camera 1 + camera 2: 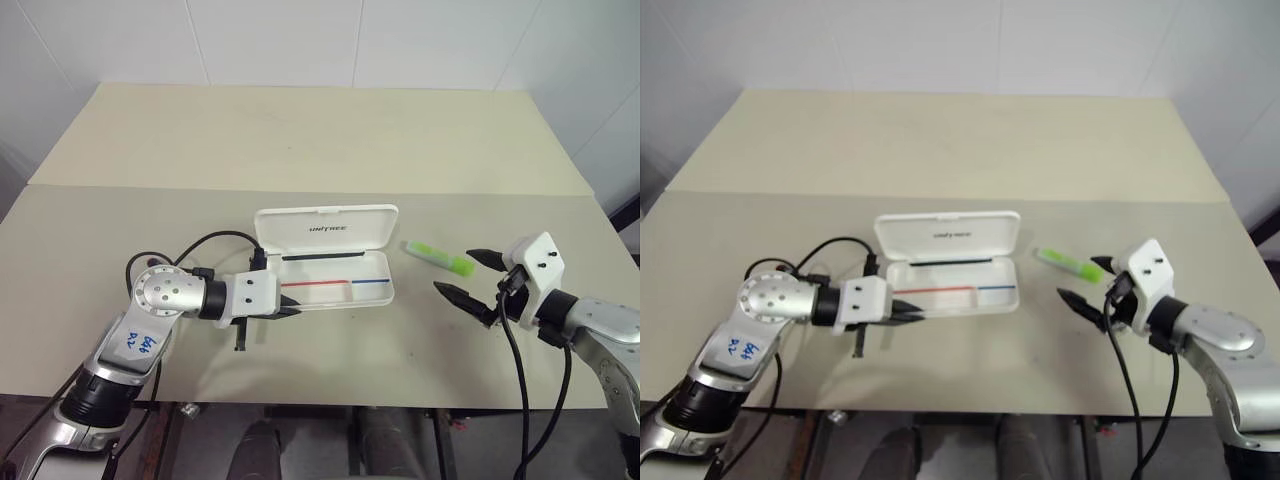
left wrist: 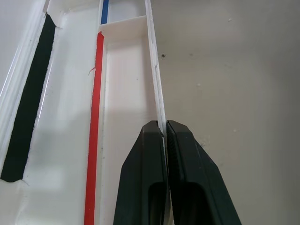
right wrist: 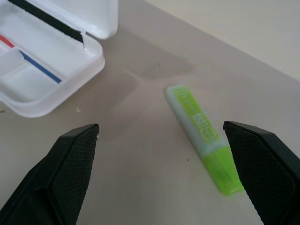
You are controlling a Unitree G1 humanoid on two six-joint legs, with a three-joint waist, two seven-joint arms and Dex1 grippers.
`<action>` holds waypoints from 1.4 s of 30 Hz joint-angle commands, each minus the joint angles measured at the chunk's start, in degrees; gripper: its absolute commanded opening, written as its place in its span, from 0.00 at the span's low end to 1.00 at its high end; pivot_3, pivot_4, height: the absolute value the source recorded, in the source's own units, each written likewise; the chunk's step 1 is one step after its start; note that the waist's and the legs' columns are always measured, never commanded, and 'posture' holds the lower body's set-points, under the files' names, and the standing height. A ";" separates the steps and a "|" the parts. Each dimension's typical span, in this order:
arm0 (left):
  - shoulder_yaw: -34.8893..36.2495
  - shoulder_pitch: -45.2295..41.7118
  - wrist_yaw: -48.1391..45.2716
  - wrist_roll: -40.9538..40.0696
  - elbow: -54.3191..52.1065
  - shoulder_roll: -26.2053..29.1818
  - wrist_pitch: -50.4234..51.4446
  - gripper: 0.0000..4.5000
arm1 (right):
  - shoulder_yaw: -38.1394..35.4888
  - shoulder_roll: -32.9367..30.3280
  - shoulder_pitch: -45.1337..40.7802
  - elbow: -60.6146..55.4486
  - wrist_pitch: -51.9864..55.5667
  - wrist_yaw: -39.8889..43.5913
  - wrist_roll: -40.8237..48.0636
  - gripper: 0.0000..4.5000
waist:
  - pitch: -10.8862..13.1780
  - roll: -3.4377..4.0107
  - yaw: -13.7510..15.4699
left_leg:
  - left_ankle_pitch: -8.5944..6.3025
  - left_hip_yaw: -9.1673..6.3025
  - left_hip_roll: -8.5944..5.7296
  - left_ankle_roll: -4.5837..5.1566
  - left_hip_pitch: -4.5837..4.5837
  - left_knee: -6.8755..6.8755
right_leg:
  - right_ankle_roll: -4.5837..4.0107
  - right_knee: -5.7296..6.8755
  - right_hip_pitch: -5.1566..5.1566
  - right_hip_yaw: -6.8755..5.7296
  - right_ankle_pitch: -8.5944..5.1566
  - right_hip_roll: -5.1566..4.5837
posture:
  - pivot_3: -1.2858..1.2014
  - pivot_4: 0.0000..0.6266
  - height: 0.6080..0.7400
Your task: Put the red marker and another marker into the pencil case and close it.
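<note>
Fingers of my left gripper [image 1: 292,312] are pinched together at the near-left edge of the open pencil case [image 1: 335,262], holding its front wall. My right gripper [image 1: 470,276] is spread wide, empty, beside the green marker [image 1: 439,258] lying right of the case.

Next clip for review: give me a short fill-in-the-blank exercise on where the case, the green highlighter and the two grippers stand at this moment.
1. The lid of the pencil case stands ____.
2. The green highlighter lies on the table, ____ the case.
3. The fingers of the right gripper near the highlighter are ____.
4. The left gripper, at the case's front wall, has its fingers ____.

Missing words: open; outside; open; shut
</note>
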 commanded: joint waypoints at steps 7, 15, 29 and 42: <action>-0.80 2.35 3.69 -0.22 -1.89 -0.37 -0.85 0.00 | -4.03 -1.87 2.91 -4.05 -1.33 2.07 1.66 1.00 | 0.02 -0.04 -0.09 | 0.00 0.00 0.00 0.00 0.07 0.05 | 0.05 -0.20 0.18 0.01 0.06 0.00 | 0.52 0.24 1.00; -2.70 2.27 5.70 0.54 -2.40 -0.99 -1.81 0.24 | -2.95 -1.77 1.58 -3.58 -1.11 1.68 1.28 1.00 | 0.02 -0.04 -0.05 | 0.00 0.00 0.00 0.00 0.05 0.00 | 0.07 -0.34 0.21 0.01 0.07 0.00 | 0.52 0.24 1.00; -1.27 2.61 4.75 -4.99 -8.93 0.32 4.28 0.99 | 0.70 -1.65 -2.41 -1.58 -1.59 2.40 0.64 1.00 | 0.02 -0.04 -0.07 | -0.01 0.00 0.00 0.01 0.07 0.01 | 0.10 -0.40 0.26 0.02 0.09 -0.01 | 0.52 0.24 1.00; 9.77 -0.81 -6.04 -13.72 -1.37 12.78 2.88 0.99 | 4.57 -1.61 -7.61 3.38 -3.61 4.55 -0.90 1.00 | 0.07 -0.03 -0.36 | -0.02 0.00 0.00 0.03 0.09 -0.01 | 0.08 -0.44 0.26 0.01 0.09 -0.01 | 0.52 0.24 1.00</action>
